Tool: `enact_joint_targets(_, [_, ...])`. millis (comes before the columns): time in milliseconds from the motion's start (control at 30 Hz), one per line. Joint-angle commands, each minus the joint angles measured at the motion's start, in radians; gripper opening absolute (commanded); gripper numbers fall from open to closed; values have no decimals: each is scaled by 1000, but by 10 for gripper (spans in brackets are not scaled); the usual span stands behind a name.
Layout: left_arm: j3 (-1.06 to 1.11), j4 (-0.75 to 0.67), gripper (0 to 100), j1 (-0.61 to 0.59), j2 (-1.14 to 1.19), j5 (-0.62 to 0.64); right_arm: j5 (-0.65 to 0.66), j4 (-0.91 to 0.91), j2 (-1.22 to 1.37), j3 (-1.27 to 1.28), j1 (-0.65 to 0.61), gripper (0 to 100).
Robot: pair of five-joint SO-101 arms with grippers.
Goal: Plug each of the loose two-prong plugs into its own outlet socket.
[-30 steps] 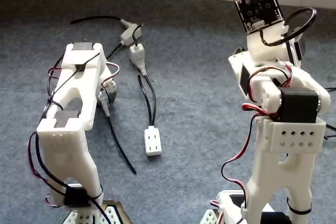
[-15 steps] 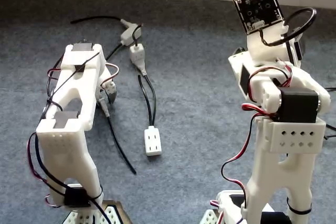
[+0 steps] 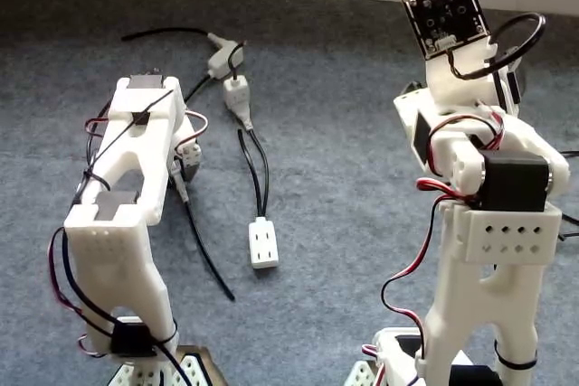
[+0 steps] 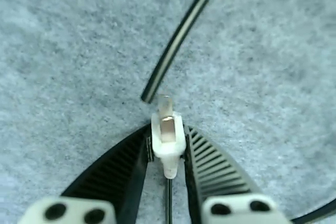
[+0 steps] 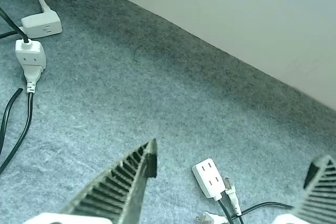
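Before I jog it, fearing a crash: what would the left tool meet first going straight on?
Likely the grey carpeted tabletop: the left tool, shut on a white two-prong plug, points at it, a thin black cable end just beside. Depth unclear.

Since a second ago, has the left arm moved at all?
Yes, barely. In the high view the left arm has edged a little toward the outlet socket, which has stayed put on the table.

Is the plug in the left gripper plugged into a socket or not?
Not plugged in. The left gripper is shut on the plug, whose prongs stick out bare over the carpet.
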Motion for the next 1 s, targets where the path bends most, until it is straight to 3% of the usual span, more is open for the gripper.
enact_joint_targets(0, [-171, 8, 45, -12, -21, -120, 14, -24, -22, -5, 8, 418])
enact_joint_targets(133, [-349, 17, 45, 10, -21, -242, 14, -24, -25, -5, 8, 418])
enact_joint_targets(267, [-530, 123, 38, 97, -21, -390, 14, -24, -19, -5, 10, 418])
enact_joint_targets(500, [-848, 307, 6, 226, -21, -468, 12, -24, -18, -5, 18, 418])
enact_joint_targets(767, [-803, 316, 6, 234, -56, -473, 5, -142, -16, -1, 147, 418])
enact_joint_targets(967, [-613, 315, 6, 360, -341, -473, 3, -157, -16, -1, 162, 418])
